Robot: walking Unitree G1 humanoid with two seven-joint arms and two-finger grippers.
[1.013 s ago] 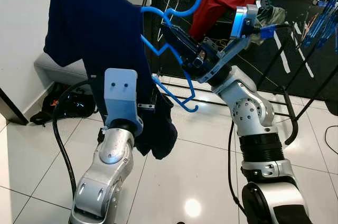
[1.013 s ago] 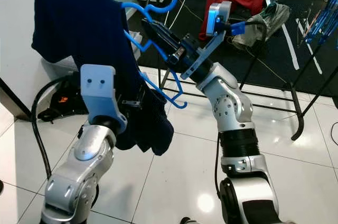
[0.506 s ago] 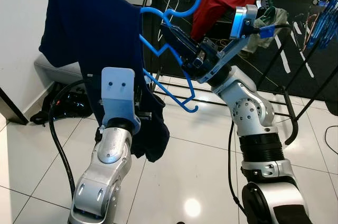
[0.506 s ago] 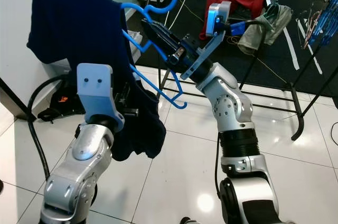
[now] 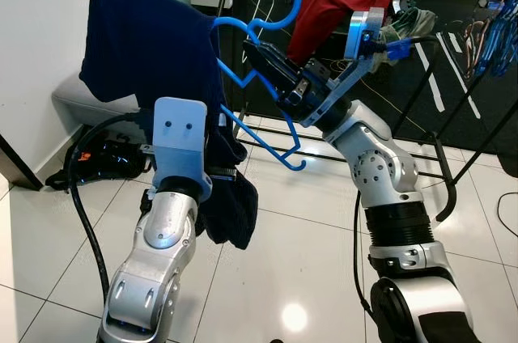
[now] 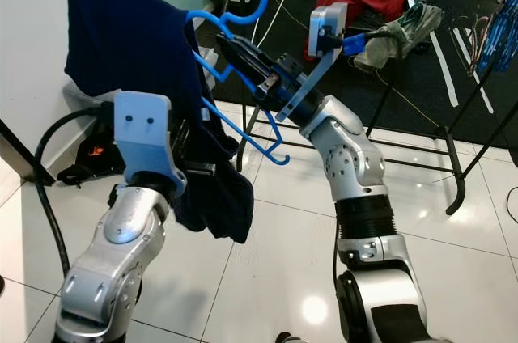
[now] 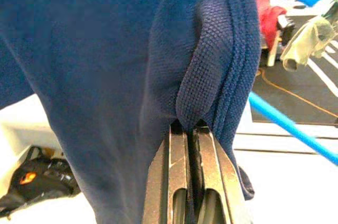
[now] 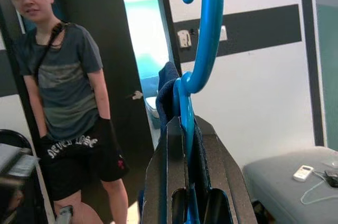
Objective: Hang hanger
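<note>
Both arms are raised forward, bent at the elbow. Left gripper is pinched together on cloth; right gripper reaches up and leftward, apparently clamped on a thin bar.

left gripper raised, navy shirt's top edge slightly lower

Hidden and cut-off parts

The navy garment covered the hanger's left shoulder and hid the left gripper fingertips in its folds. The hanger's hook ran past the right wrist view's top edge, and the person there was cropped below the knees.
</note>
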